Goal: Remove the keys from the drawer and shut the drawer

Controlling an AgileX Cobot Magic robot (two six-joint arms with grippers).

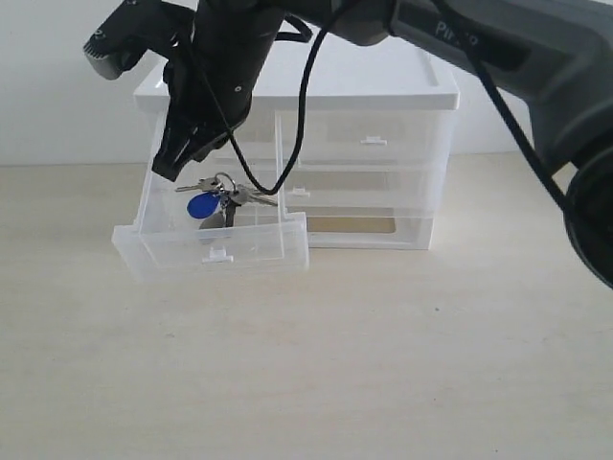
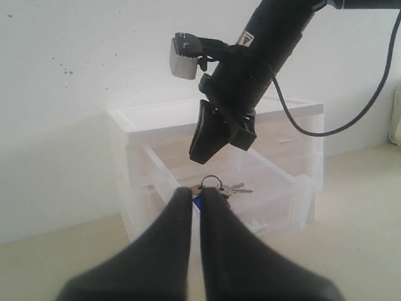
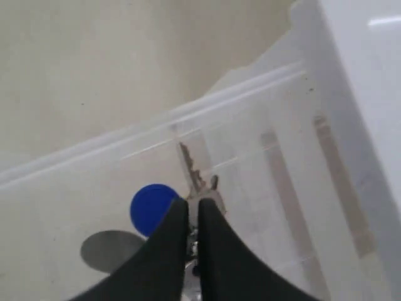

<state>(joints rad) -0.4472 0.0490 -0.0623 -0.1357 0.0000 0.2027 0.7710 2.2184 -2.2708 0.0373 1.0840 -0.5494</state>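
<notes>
Pale tabletop [image 1: 383,364]; exterior shows open drawer [image 1: 249,247] whole, right wrist closer on keys [image 3: 191,169].

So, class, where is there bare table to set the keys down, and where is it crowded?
Bare table in front of the drawer and beside it, before the cabinet. Crowded over the drawer: keys inside, right gripper above.

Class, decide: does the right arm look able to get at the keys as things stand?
Probably yes: the right pincer hangs just above the keys, the drawer is pulled out and open-topped, and nothing lies between them.
</notes>
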